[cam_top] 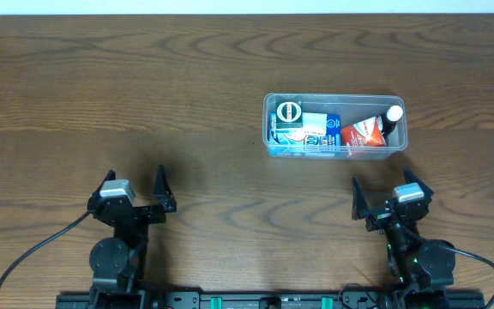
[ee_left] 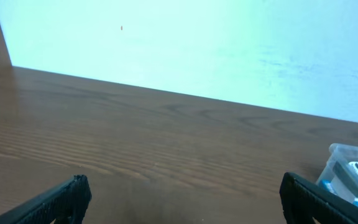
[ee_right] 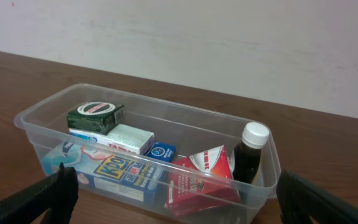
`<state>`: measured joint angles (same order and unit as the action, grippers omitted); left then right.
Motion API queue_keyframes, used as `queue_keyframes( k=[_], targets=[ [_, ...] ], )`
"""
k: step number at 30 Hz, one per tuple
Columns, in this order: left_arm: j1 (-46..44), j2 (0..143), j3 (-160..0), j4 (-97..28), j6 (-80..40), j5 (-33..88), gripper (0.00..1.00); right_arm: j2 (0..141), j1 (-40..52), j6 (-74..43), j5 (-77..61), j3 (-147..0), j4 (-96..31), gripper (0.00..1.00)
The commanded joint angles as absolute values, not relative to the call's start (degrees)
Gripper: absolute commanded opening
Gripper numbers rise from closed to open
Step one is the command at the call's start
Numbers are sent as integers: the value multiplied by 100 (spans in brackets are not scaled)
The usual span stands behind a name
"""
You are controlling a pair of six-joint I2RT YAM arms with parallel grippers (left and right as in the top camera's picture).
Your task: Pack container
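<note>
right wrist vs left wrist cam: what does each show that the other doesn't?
Right wrist only: the whole container and its contents: green box, red box, dark bottle with white cap. Left wrist only: a wide stretch of table, just one corner of the container at the right edge. Both: wood table, pale wall, and an open gripper at the bottom: right gripper, left gripper.

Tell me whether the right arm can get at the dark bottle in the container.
Probably yes. The right gripper sits open just in front of the container, whose top is uncovered, and the bottle stands upright at its right end, nothing over it.
</note>
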<state>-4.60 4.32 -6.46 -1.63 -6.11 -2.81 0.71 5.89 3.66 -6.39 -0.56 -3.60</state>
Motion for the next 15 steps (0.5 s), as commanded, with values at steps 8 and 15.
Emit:
queue_keyframes(
  k=[8,15],
  targets=[
    [-425,8,-279,-84,-172,-169,98,32,565,458,-602,-34,-366,99],
    [-268,8,-139,-104,-174,-71,98,32,565,458,-602,-34,-366,99]
  ],
)
